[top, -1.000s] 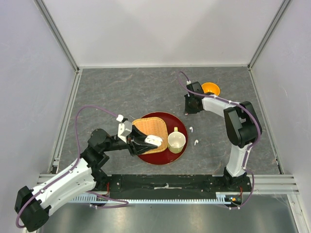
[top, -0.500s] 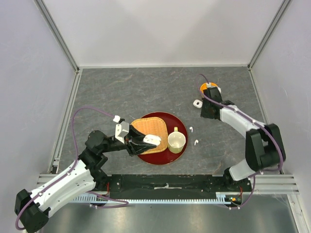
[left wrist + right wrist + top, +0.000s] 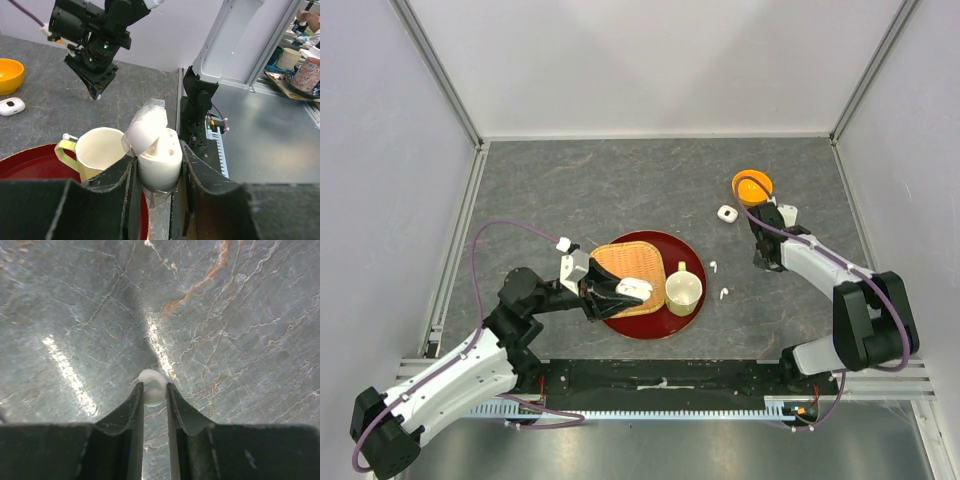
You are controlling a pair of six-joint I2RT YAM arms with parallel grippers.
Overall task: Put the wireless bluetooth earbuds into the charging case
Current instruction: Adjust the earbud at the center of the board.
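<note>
My left gripper (image 3: 159, 162) is shut on the white charging case (image 3: 159, 167), held upright with its lid (image 3: 146, 125) flipped open; from above the case (image 3: 636, 289) hangs over the woven mat (image 3: 625, 262). My right gripper (image 3: 154, 388) is shut on one tiny white earbud (image 3: 152, 385), just above the bare grey table. From above, that gripper (image 3: 763, 260) sits to the right of the tray; in the left wrist view the right gripper (image 3: 97, 92) hangs behind the cup. Two more earbuds, one (image 3: 713, 267) and the other (image 3: 723, 294), lie on the table right of the cup.
A cream cup (image 3: 682, 290) stands on the red round tray (image 3: 660, 326) beside the mat. A second, closed white case (image 3: 726, 213) lies near an orange bowl (image 3: 752, 185) at the back right. Grey walls and aluminium rails bound the table.
My right arm swung from over the closed case to the right and nearer, leaving that case uncovered. The left arm and the open case stayed still.
</note>
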